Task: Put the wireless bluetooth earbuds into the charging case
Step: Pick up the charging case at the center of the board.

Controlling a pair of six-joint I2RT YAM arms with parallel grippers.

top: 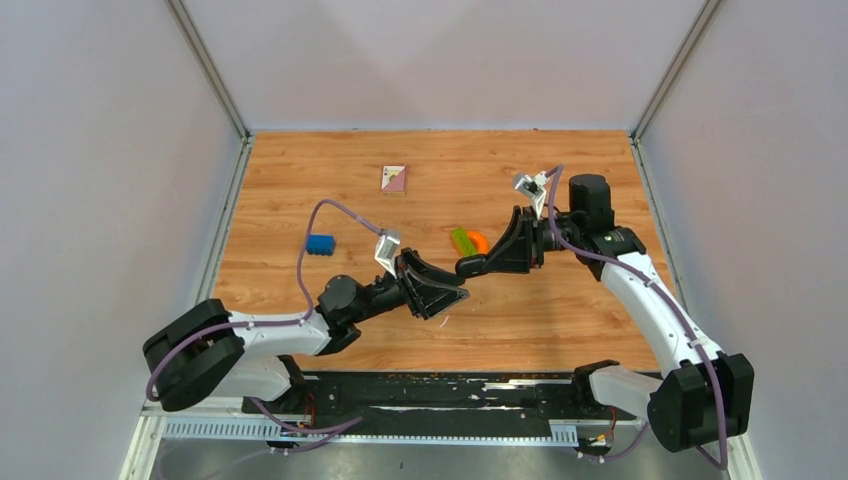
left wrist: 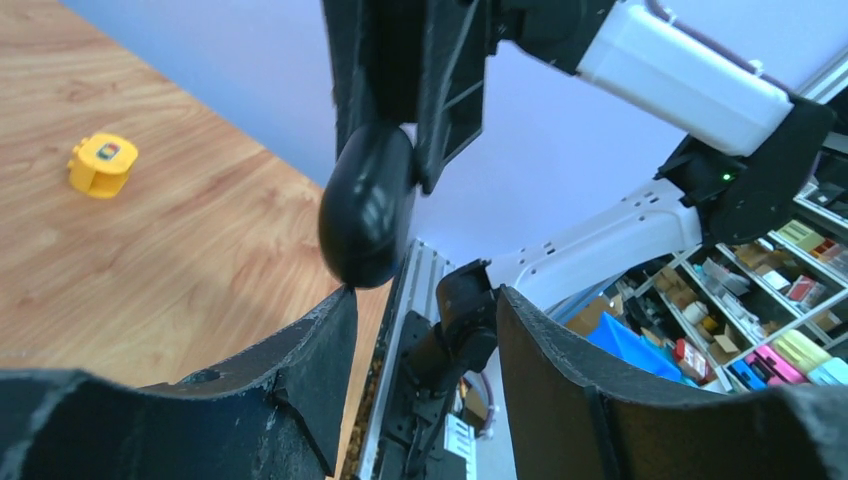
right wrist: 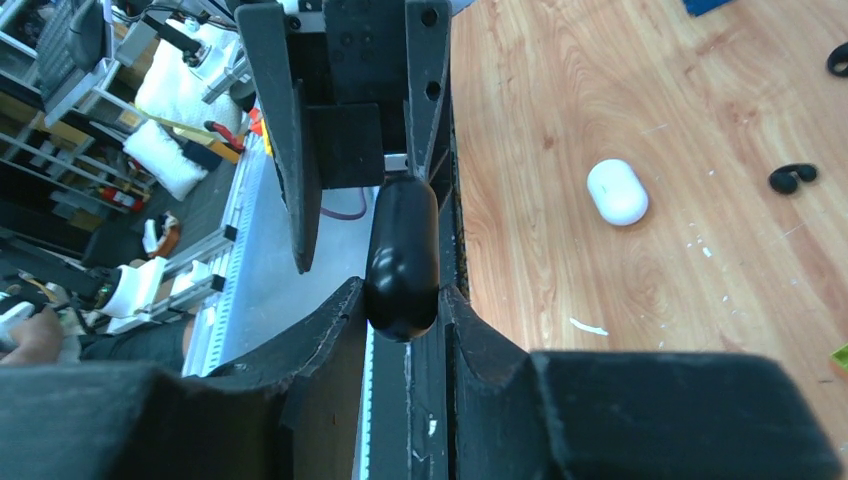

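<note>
Starting at the near edge of the worktop (top: 570,320): found the left gripper (left wrist: 420,305) released, fingers spread wide, one fingertip (left wrist: 335,310) right against the rounded end of a black charging case (left wrist: 365,205). Saw that case aloft over the middle of the worktop, a little toward the near edge, grasped at its other end by the right gripper (right wrist: 400,300), with a finger pressed on each side. Spotted a white charging case (right wrist: 617,192) lying on the bare wood off to one side of the held one, and just past it, not touching, one black earbud (right wrist: 792,178); could not place these two against the worktop's edges. Farther on, saw an orange-and-green toy (top: 468,241) just behind the right gripper, a blue block (top: 320,244) toward the left edge, and a small card (top: 394,178) near the far edge.
</note>
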